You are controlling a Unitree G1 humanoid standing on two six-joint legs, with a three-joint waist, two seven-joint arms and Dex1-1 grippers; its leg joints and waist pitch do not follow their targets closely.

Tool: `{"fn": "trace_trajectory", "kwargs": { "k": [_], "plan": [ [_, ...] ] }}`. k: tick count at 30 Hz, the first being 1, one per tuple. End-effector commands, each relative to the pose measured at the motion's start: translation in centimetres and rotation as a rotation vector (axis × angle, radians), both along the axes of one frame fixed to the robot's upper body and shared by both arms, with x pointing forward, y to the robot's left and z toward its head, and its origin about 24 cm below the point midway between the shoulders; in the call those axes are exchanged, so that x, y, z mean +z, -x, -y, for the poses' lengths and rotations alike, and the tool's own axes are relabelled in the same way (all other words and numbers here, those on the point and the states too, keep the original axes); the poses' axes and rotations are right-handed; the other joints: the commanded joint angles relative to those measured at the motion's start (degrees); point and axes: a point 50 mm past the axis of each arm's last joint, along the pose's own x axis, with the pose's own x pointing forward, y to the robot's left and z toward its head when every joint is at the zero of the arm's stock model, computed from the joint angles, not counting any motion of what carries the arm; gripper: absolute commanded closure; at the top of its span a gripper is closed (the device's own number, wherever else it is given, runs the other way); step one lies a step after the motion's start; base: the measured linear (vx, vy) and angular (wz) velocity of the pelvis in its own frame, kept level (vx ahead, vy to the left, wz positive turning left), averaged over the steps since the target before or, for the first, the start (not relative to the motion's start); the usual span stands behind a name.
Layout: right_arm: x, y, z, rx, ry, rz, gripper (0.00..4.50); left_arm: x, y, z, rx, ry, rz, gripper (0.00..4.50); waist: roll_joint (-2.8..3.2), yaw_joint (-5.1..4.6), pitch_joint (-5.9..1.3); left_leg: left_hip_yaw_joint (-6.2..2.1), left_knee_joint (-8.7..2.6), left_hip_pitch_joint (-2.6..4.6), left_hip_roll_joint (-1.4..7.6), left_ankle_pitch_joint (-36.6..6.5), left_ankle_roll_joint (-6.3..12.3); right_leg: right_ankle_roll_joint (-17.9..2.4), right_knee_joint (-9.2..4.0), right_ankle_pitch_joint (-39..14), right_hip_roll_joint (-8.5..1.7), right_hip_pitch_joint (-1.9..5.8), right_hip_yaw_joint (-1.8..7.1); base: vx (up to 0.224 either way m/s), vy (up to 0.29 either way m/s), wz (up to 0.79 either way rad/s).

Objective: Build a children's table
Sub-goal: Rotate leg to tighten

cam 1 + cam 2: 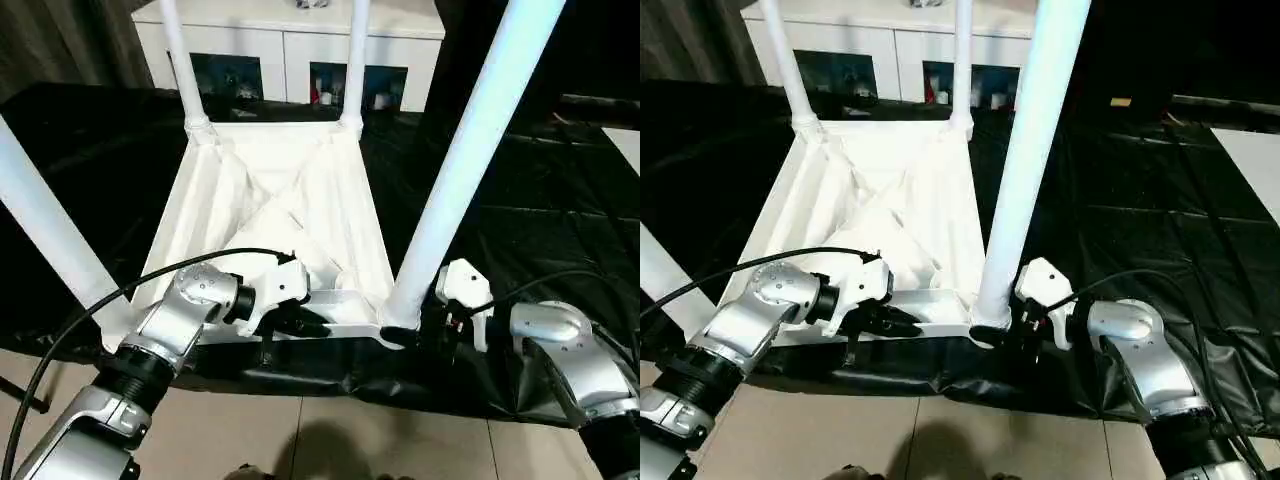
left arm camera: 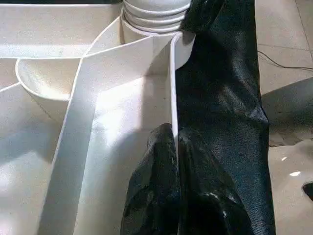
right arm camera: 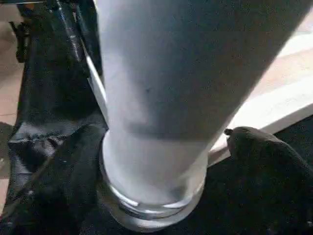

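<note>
The children's table (image 1: pixel 275 210) lies upside down on the black-covered work table (image 1: pixel 560 190), ribbed underside up, all four legs standing in the corner sockets. Its near edge sits at the work table's front edge.

The left gripper (image 2: pixel 175 147) is clenched on the table's thin near rim, one black finger (image 2: pixel 156 161) on each side of the wall, a short way from the near right corner socket.

The right gripper (image 1: pixel 1025 322) stands spread wide at the base of the near right leg (image 1: pixel 465 165). Its fingers (image 3: pixel 264 152) flank the leg just above the socket; contact cannot be confirmed.

A white cabinet (image 1: pixel 290 45) stands behind.
</note>
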Motion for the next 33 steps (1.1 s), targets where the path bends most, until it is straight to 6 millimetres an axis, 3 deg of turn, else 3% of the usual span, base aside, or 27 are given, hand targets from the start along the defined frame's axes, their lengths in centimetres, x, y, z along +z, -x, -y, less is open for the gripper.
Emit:
{"fn": "trace_trajectory", "kwargs": {
  "k": [1, 13, 16, 18, 20, 23, 25, 27, 30, 33],
  "plan": [
    [0.5, -0.3, 0.1, 0.007, -0.006, 0.01, 0.65, 0.8, 0.1, 0.8, -0.071, 0.021, 0.027, 4.5, -0.78, -0.16, -3.91, -1.19, -4.87, 1.14, 2.82, -17.27, 2.82, -11.71, -3.39, -19.26, -1.69, 2.48, 1.86, 0.0, 0.0, 0.0],
    [0.2, -0.1, 0.2, 0.026, -0.009, 0.0, 1.65, 0.7, 0.1, 0.6, -0.069, 0.013, 0.017, 4.5, -0.87, -0.03, -3.92, -1.13, -4.8, 1.16, 2.84, -16.4, 3.32, -12.16, -3.29, -18.65, -1.67, 2.47, 1.84, 0.0, 0.0, 0.0],
    [-0.1, -0.2, 0.0, -0.026, -0.042, -0.008, 1.76, 0.5, -0.1, 0.6, -0.039, 0.016, 0.024, 4.5, -0.81, -0.1, -3.95, -1.09, -4.76, 1.16, 2.79, -16.42, 3.2, -12.25, -3.32, -18.38, -1.67, 2.44, 1.87, 0.0, 0.0, 0.0],
    [-0.9, -0.7, -0.4, -0.154, -0.077, -0.001, 1.79, 0.3, -0.8, 0.8, 0.044, 0.006, 0.064, 4.5, -0.77, -0.25, -3.87, -1.14, -4.82, 1.13, 2.71, -17.28, 2.72, -12.07, -3.48, -19.51, -1.7, 2.33, 1.8, 0.0, 0.0, 0.0],
    [-1.3, -1.0, -0.8, -0.242, -0.094, 0.004, 1.81, 0.1, -1.5, 1.0, 0.12, 0.002, 0.096, 4.5, -1.01, -0.93, -3.7, -1.34, -5.07, 1.22, 2.53, -20.0, 1.02, -10.33, -4.0, -23.94, -1.55, 2.19, 1.58, 0.0, 0.0, 0.0],
    [-2.0, -1.6, -1.6, -0.382, -0.104, 0.019, 1.82, 0.0, -2.8, 1.7, 0.276, 0.023, 0.132, 4.5, -0.8, -1.4, -3.5, -1.58, -5.15, 1.37, 2.42, -22.6, -0.11, -8.3, -4.65, -28.94, -1.65, 1.91, 1.42, 0.0, 0.0, 0.0],
    [-2.2, -2.3, -2.3, -0.512, -0.098, 0.055, 1.83, 0.1, -3.3, 2.4, 0.351, 0.039, 0.138, 4.5, -1.0, -1.72, -3.47, -1.65, -5.03, 1.43, 2.16, -23.42, -0.74, -7.3, -5.07, -31.62, -1.73, 1.61, 1.24, 0.0, 0.0, 0.0],
    [-2.3, -2.8, -2.9, -0.589, -0.092, 0.064, 1.83, 0.1, -3.9, 2.9, 0.422, 0.045, 0.138, 4.5, -1.17, -2.03, -3.43, -1.85, -4.94, 1.51, 1.97, -24.09, -0.87, -5.97, -5.54, -34.79, -1.8, 1.58, 0.91, 0.0, 0.0, 0.0],
    [-2.4, -3.8, -4.4, -0.759, -0.039, 0.103, 1.83, 0.4, -5.3, 4.1, 0.622, 0.073, 0.14, 4.5, -1.21, -2.59, -3.32, -1.9, -4.52, 1.89, 1.62, -25.14, -1.01, -4.41, -6.34, -38.39, -1.58, 0.94, 0.49, 0.0, 0.0, 0.0],
    [-2.3, -4.5, -6.2, -0.871, -0.047, 0.107, 1.84, 0.6, -6.0, 5.2, 0.741, 0.086, 0.156, 4.5, -1.28, -2.85, -3.35, -2.06, -4.35, 1.87, 1.32, -25.59, -0.29, -3.04, -7.03, -39.97, -1.64, 1.09, -0.26, 0.0, 0.0, 0.0]
  ]
}}
